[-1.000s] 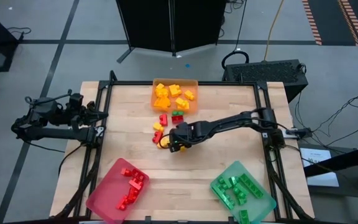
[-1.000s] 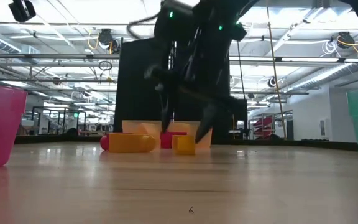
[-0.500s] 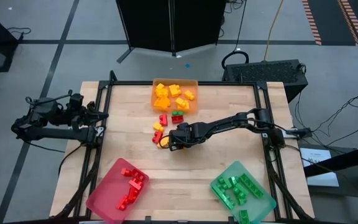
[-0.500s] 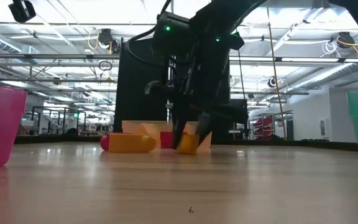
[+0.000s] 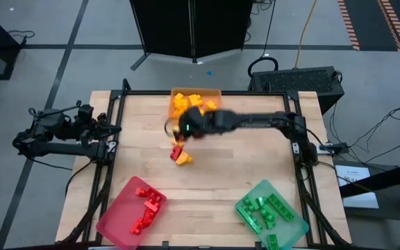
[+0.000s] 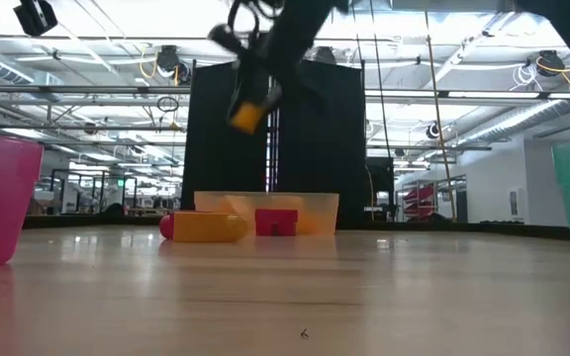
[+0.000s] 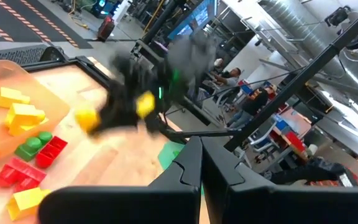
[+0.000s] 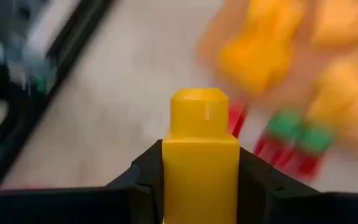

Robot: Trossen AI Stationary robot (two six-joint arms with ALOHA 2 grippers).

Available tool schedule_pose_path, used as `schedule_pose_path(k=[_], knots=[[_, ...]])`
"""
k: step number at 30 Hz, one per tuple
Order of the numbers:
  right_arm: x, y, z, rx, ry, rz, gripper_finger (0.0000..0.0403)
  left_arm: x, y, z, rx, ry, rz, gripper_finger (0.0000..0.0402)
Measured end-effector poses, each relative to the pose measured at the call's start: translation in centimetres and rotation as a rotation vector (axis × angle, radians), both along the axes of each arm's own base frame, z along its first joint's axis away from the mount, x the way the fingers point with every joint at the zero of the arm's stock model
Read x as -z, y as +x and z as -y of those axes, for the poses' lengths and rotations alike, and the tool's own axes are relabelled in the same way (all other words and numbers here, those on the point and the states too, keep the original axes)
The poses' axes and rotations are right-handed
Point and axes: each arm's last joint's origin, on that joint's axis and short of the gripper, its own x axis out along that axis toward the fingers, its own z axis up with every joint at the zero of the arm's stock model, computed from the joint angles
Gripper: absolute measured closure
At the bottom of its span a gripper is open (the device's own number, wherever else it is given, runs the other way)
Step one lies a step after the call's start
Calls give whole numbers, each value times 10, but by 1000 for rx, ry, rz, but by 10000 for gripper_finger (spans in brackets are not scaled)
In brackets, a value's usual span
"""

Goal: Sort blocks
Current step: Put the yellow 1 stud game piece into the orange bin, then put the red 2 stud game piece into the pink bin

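My right gripper hangs high over the table's middle, just near of the orange tray, and is shut on a yellow block. In the low view that block is well above the tabletop. Loose blocks rest flat on the wood: a red one, a yellow one, and a green and a red one beside the tray. Several yellow blocks lie in the orange tray. My left gripper is shut on nothing, and its arm stays at the table's left edge. My right gripper pinches the yellow block by its two opposite sides between the two fingers. The block's studded end sticks out beyond the fingertips. It is lifted clear of the table.
A pink-red tray with red blocks stands at the near left, and a green tray with green blocks at the near right. Black frame rails run along the table's sides. Bare wood lies between the two near trays.
My right gripper came down around the yellow block on the table and shut on it. It then rose with the block and swung toward the far edge and the orange tray. The block is lifted clear, and the other loose blocks stayed in place.
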Motion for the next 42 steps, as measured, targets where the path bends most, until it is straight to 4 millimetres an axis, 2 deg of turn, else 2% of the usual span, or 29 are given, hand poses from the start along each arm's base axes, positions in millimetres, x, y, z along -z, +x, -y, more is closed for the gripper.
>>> schedule_pose_path(k=[3, 7, 10, 14, 20, 26, 29, 32, 35, 39, 42], knots=[[-27, -9, 43, 80, -102, -13, 291, 0, 0, 0, 0, 0, 0, 398], [-33, -25, 99, 175, -123, -32, 291, 0, 0, 0, 0, 0, 0, 398], [-24, -34, 125, 234, -92, -76, 291, 0, 0, 0, 0, 0, 0, 398], [2, -43, 152, 286, 0, -176, 291, 0, 0, 0, 0, 0, 0, 398], [33, -37, 169, 217, 99, -208, 284, 0, 0, 0, -1, 0, 0, 398], [41, -34, 170, 191, 144, -194, 133, 0, 0, 0, -1, 0, 0, 398], [37, -34, 169, 185, 140, -183, 96, 0, 0, 0, -1, 0, -1, 398], [25, -31, 157, 141, 150, -138, 89, 0, 0, 0, -1, -1, -1, 398], [12, -21, 123, 80, 119, -130, 97, 0, 0, 0, -1, -1, -1, 398], [18, -9, 74, 72, 44, -211, 103, 0, 0, 0, -1, -1, -1, 398], [25, -1, 51, 56, -29, -245, 103, 0, 0, 0, -1, 0, -1, 398]])
